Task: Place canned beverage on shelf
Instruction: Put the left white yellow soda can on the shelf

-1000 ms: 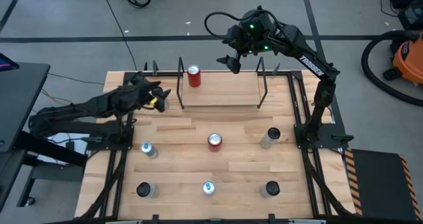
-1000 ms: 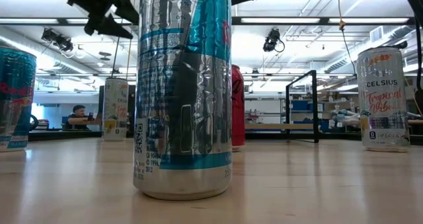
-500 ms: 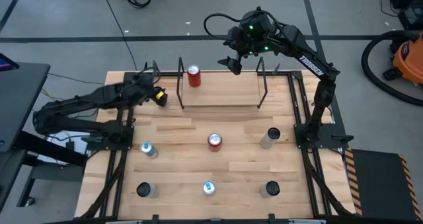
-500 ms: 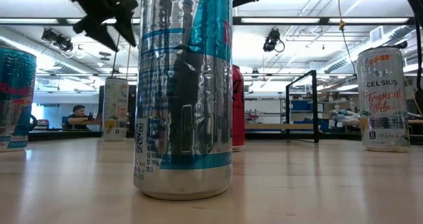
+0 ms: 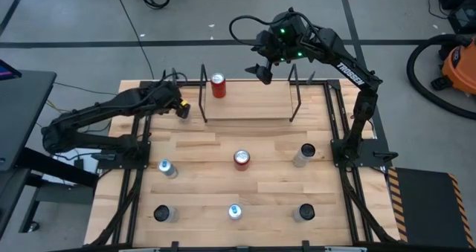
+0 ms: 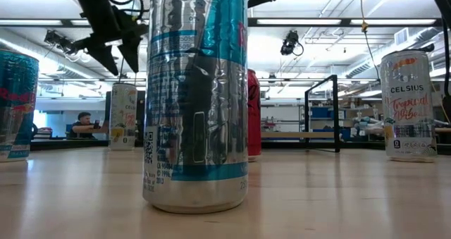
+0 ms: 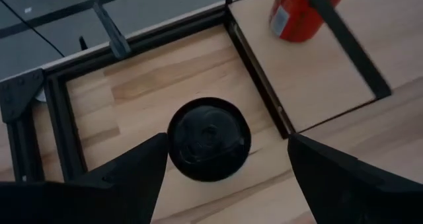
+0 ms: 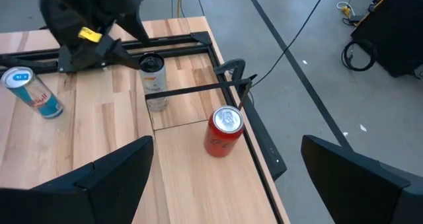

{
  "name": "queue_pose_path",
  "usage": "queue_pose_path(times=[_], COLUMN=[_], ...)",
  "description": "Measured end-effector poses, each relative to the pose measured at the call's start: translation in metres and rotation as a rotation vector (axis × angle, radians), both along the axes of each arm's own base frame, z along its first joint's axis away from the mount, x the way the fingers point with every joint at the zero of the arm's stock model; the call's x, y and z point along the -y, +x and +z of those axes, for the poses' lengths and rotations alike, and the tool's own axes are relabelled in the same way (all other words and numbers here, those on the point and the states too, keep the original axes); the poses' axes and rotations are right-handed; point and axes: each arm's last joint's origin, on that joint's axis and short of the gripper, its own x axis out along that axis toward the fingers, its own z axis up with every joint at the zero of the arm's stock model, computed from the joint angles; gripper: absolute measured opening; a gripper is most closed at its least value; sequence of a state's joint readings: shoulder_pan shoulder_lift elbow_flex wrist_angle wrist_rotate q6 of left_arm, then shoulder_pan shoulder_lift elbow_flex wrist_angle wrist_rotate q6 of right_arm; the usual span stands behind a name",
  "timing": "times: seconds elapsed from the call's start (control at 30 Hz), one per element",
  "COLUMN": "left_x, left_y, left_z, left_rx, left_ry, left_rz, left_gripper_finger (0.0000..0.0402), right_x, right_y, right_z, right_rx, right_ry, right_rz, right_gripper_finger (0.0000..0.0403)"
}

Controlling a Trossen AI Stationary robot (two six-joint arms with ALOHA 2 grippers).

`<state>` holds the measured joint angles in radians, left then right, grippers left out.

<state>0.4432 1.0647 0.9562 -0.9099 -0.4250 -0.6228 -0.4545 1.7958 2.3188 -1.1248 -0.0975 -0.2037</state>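
1. High view: the black-topped can (image 5: 183, 111) stands on the bench (image 5: 223, 155) in the upper left of the frame, just outside the left end of the shelf (image 5: 248, 102).
2. Left wrist view: the same can (image 7: 209, 139) sits upright at frame centre, seen from above, between the two dark fingers (image 7: 129, 168), which are spread to either side of it with a clear gap; they hold nothing.
3. High view: the left gripper (image 5: 178, 105) hangs over this can, its arm running in from the left edge.
4. A red can (image 5: 217, 85) stands on the shelf board near its left rods, upper centre of the frame.
5. The right gripper (image 5: 262, 72) is raised above the shelf's back edge, upper centre-right; in the right wrist view its fingers (image 8: 112, 178) stand fully apart and empty.
6. Six more cans stand on the lower half of the bench; among them, a second red can (image 5: 242, 159) is at frame centre.
7. Low view: a silver-and-blue can (image 6: 195, 98) fills the centre foreground.
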Motion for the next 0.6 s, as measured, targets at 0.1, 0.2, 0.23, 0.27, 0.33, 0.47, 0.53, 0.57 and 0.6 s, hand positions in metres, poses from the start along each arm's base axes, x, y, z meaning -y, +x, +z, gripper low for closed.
queue_pose_path(times=[0.1, 0.2, 0.23, 0.27, 0.33, 0.47, 0.53, 0.57, 0.6], left_x=[-0.005, -0.009, -0.01, -0.012, -0.015, -0.02, -0.022, -0.023, -0.024], left_y=[0.003, 0.006, 0.006, 0.007, 0.008, 0.01, 0.011, 0.011, 0.011], left_z=[-0.004, -0.01, -0.011, -0.012, -0.015, -0.019, -0.02, -0.02, -0.021], left_rx=[-0.022, -0.044, -0.048, -0.051, -0.058, -0.082, -0.09, -0.092, -0.089], left_ry=[-0.017, -0.035, -0.04, -0.048, -0.066, -0.077, -0.076, -0.075, -0.092], left_rz=[0.011, 0.019, 0.021, 0.023, 0.027, 0.024, 0.021, 0.023, 0.019], left_gripper_finger=[0.0316, 0.0316, 0.0316, 0.0316, 0.0316, 0.0316, 0.0316, 0.0316, 0.0316], right_x=[0.0, 0.0, 0.0, 0.0, 0.0, 0.0, 0.0, 0.0, 0.0], right_y=[0.0, 0.0, 0.0, 0.0, 0.0, 0.0, 0.0, 0.0, 0.0], right_z=[0.0, 0.0, 0.0, 0.0, 0.0, 0.0, 0.0, 0.0, 0.0], right_rx=[-0.006, -0.008, -0.008, -0.008, -0.008, -0.008, -0.008, -0.008, -0.008], right_ry=[-0.017, -0.022, -0.022, -0.022, -0.022, -0.022, -0.022, -0.022, -0.022], right_rz=[0.012, 0.016, 0.016, 0.016, 0.016, 0.016, 0.016, 0.016, 0.016], right_gripper_finger=[0.0394, 0.0394, 0.0394, 0.0394, 0.0394, 0.0394, 0.0394, 0.0394, 0.0394])
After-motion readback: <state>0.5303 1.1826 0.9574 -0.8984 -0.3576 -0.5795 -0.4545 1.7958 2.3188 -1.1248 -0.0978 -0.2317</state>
